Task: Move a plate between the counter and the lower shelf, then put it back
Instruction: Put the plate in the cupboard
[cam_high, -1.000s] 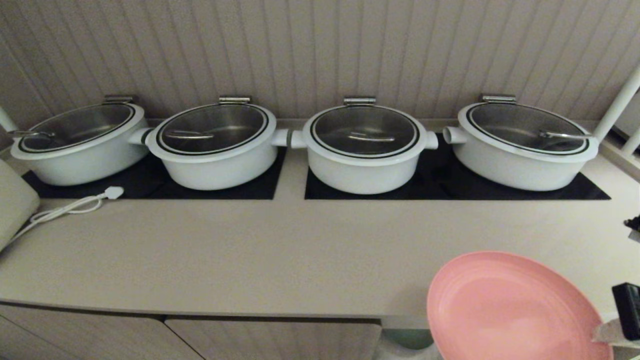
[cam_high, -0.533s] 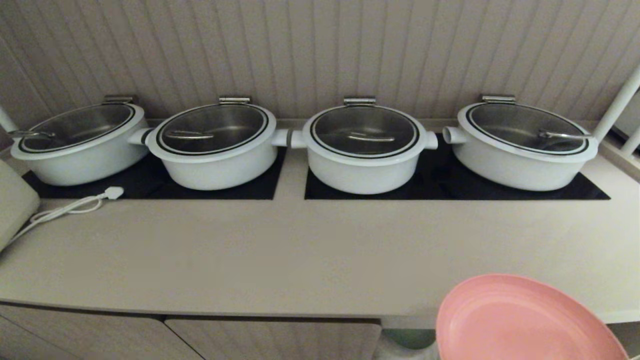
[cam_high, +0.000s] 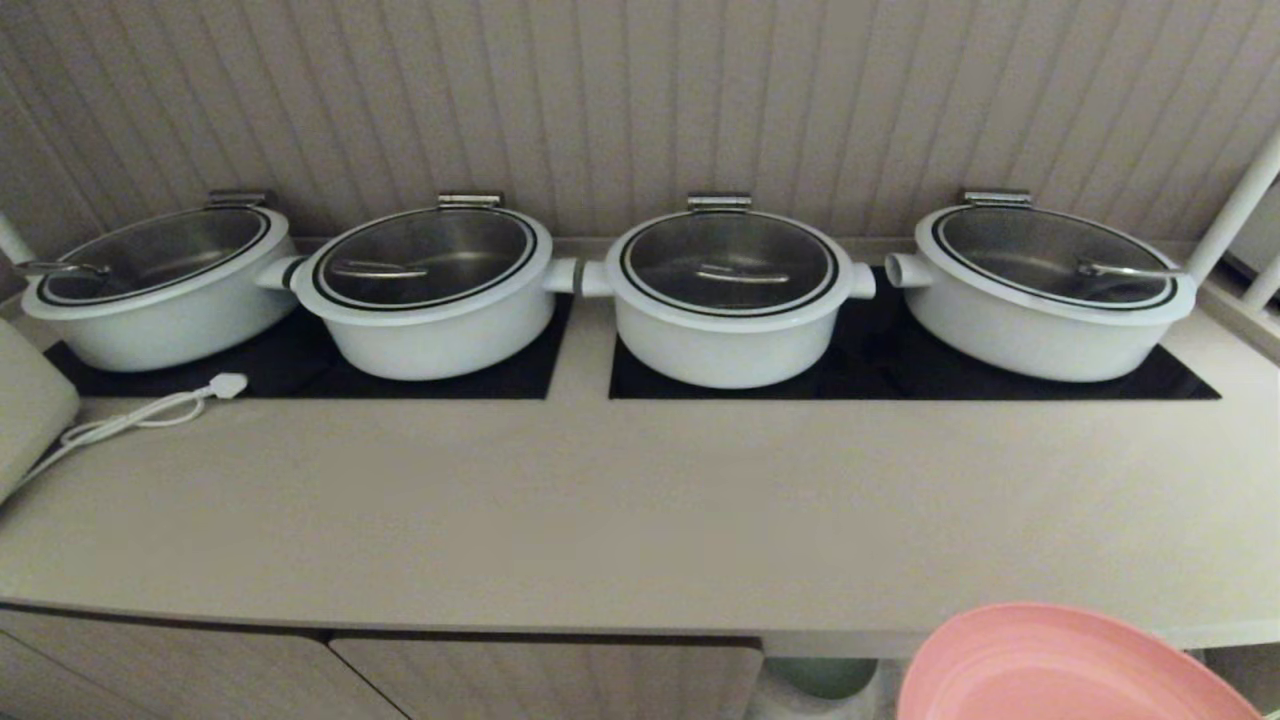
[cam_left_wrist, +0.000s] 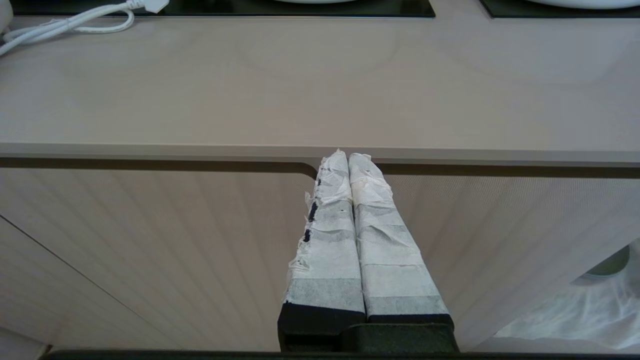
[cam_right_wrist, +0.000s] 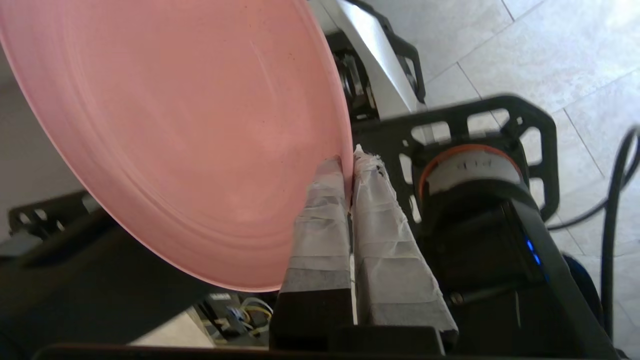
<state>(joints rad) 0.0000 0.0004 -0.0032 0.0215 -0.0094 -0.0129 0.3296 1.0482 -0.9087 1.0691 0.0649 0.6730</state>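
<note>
Pinching the rim of the plate (cam_right_wrist: 165, 130), my right gripper (cam_right_wrist: 348, 162) has its two tape-wrapped fingers (cam_right_wrist: 320, 220) pressed together on the pink edge, one on each face. From that claw the plate spreads away as a broad salmon disc, tilted, clear of any surface. Beyond the fingertips on the far side of the rim I see the robot's black frame (cam_right_wrist: 480, 125) with an orange-ringed part, and past that pale floor tiles (cam_right_wrist: 565, 55) and a dark cable.

On my head camera the claw itself is out of frame; only the upper part of the plate (cam_high: 1070, 665) shows at the bottom right corner, in front of the counter's front edge and lower than the counter (cam_high: 620, 510) top. Past it the beige worktop runs wide and bare, then two black hob panels (cam_high: 900, 375) carrying four white pots (cam_high: 728, 300) with glass lids, lined up against a ribbed beige wall (cam_high: 640, 100). A white power cord (cam_high: 130, 415) lies far off on the worktop's left end. Just beside the plate, under the worktop, a niche opens where something green (cam_high: 822, 675) shows.

My left gripper (cam_left_wrist: 349, 157) sits parked, its taped fingers closed on nothing, tips just before the counter's front lip, with the ribbed cabinet door (cam_left_wrist: 150, 250) behind and gauzy white cloth (cam_left_wrist: 580, 315) off to one side.
</note>
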